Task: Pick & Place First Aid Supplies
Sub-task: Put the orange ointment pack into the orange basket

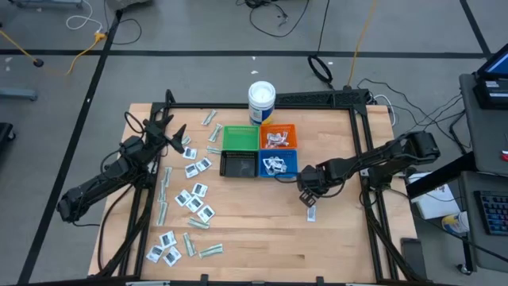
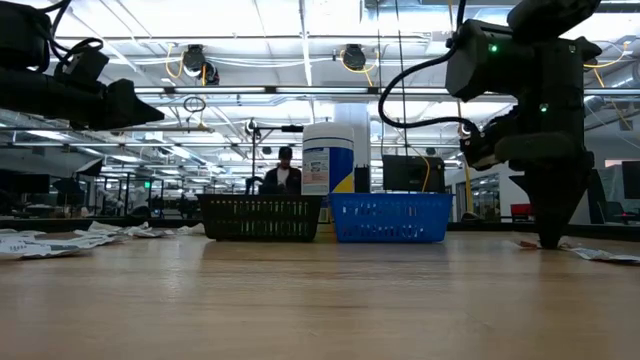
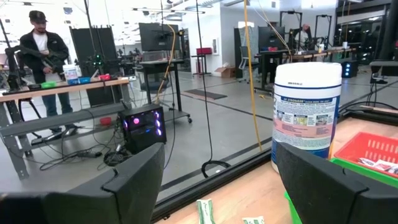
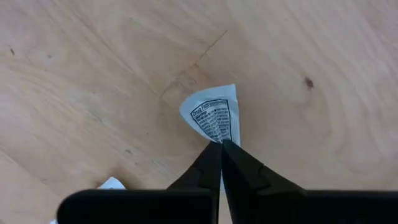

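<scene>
Packet [image 4: 214,115] pinched at one edge by right gripper [image 4: 221,144], fingers fully closed on it, tips down at the table [image 1: 262,238] just in front of the blue bin [image 1: 278,164]. White sachet with dark print, thin and flat; judged very light, floppy and a bit slick, so an edge pinch probably holds but could slip or let it droop. One corner curls up off the wood, likely the easiest place to grab such flat items. Second packet [image 1: 311,213] lies just beside the right gripper on the table. Most supplies [image 1: 190,199] are scattered on the left side, white sachets and pale-green strips, some overlapping. Left gripper [image 1: 176,137] hovers above that pile's far end, fingers wide apart, holding nothing. Orange and blue bins already contain a few packets.
</scene>
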`<control>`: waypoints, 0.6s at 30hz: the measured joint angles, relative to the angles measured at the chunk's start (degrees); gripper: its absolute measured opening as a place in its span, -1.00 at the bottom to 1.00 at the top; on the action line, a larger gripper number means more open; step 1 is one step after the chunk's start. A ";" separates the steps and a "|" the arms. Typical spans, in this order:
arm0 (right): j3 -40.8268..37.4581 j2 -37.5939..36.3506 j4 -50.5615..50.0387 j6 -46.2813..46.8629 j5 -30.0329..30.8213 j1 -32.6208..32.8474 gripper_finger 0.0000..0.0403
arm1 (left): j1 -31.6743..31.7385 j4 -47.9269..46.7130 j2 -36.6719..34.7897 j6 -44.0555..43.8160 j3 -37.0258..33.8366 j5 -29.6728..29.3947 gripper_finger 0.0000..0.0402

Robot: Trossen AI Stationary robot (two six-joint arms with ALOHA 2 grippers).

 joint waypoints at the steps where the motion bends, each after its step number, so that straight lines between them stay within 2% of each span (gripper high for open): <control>1: 0.34 -0.32 -1.14 -0.11 -0.04 0.00 -0.98 | 0.01 0.00 0.01 0.01 0.02 0.00 0.53; 11: 7.59 -3.14 -18.50 -9.76 -1.20 -0.29 -1.00 | 0.00 0.00 0.01 0.00 -0.01 0.00 0.53; 18: 15.24 -3.14 -30.14 -16.80 -1.07 -4.01 -1.00 | 0.00 0.00 -0.01 0.00 0.00 0.00 0.53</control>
